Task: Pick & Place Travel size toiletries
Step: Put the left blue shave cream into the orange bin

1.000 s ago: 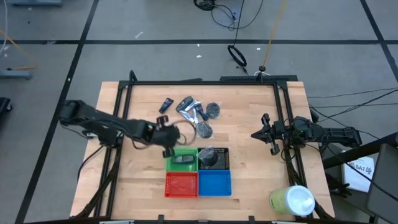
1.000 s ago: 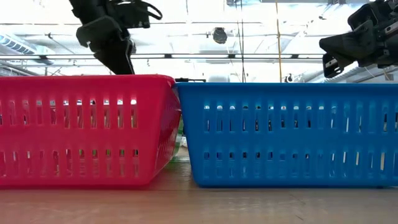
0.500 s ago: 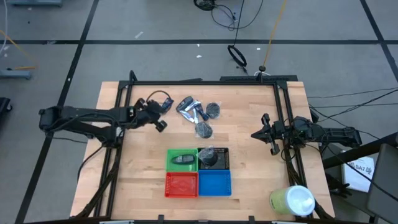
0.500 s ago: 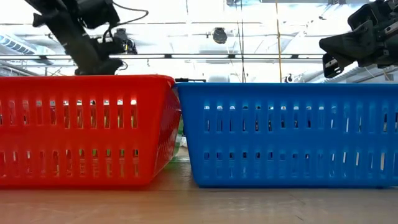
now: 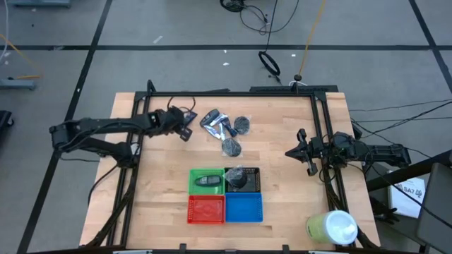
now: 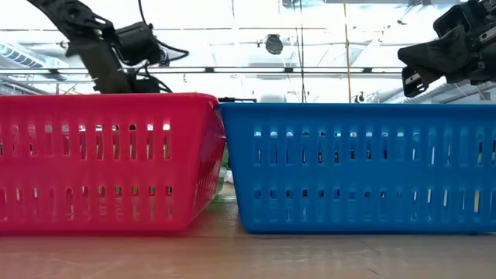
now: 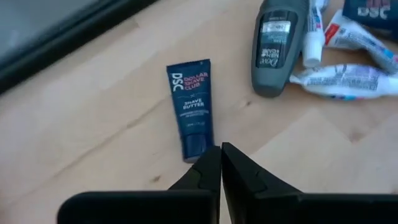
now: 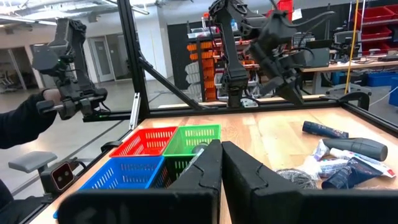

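Note:
My left gripper (image 5: 185,129) is shut and sits over the far-left part of the table. In the left wrist view its fingertips (image 7: 221,149) stand right at the cap end of a dark blue tube (image 7: 191,106) that lies flat on the wood. Beyond the tube lie a dark grey oval bottle (image 7: 277,43) and white-and-blue tubes (image 7: 348,74). Two dark mesh puffs (image 5: 241,125) (image 5: 231,147) rest nearby. One grey oval (image 5: 207,180) lies in the green tray and a puff (image 5: 240,180) in the black tray. My right gripper (image 5: 309,154) waits shut at the table's right side. My left gripper has its shut fingertips at the dark blue tube's cap end (image 7: 196,144), coming slanting down along the tube's length. I cannot tell whether they touch it. The tube lies flat on the table.
Green (image 5: 196,173), black (image 5: 257,185), red (image 5: 206,209) and blue (image 5: 244,207) trays form a square block near the table's near edge. A big pale green cylinder with a white top (image 5: 332,227) stands at the near right corner. A black frame (image 5: 226,93) runs along the table's sides.
My left gripper has moved from beside the green tray toward the table's far-left, then a little right, ending at the dark blue tube. The toiletries and trays have stayed in place.

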Robot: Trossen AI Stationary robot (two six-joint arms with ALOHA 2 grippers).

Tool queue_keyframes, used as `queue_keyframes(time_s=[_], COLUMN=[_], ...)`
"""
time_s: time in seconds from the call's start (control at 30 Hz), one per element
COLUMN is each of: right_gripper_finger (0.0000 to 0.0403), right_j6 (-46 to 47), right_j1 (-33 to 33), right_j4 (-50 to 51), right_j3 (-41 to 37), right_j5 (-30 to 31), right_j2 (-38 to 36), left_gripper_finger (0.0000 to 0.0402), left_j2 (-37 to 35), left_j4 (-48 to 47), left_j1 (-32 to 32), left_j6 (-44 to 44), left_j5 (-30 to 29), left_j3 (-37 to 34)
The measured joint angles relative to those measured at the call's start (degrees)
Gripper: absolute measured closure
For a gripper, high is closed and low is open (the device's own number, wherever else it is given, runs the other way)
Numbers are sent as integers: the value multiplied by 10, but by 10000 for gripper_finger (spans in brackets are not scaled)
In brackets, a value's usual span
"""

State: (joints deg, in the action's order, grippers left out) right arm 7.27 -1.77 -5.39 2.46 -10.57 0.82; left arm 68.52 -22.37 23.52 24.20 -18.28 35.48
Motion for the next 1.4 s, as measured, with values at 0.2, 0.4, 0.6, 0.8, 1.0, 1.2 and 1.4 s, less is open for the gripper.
queue_keyframes(time_s=[0.2, 0.4, 0.6, 0.8, 1.0, 1.2, 1.4], right_gripper_finger=[403, 403, 403, 403, 403, 403, 403], right_j6=[0, 0, 0, 0, 0, 0, 0], right_j1=[0, 0, 0, 0, 0, 0, 0], right_j4=[0, 0, 0, 0, 0, 0, 0], right_j3=[0, 0, 0, 0, 0, 0, 0], right_j5=[0, 0, 0, 0, 0, 0, 0], right_j2=[0, 0, 0, 0, 0, 0, 0], left_gripper_finger=[334, 227, 142, 104, 108, 120, 119], left_j2=[39, 78, 120, 163, 193, 227, 260], left_j4=[-2, -10, -23, -47, -43, -28, 3], left_j1=[47, 71, 90, 124, 144, 144, 145], left_j6=[-27, -33, -63, -59, -63, -65, -65], left_j5=[98, 80, 67, 100, 113, 114, 123], left_j3=[34, 62, 81, 103, 103, 103, 105])
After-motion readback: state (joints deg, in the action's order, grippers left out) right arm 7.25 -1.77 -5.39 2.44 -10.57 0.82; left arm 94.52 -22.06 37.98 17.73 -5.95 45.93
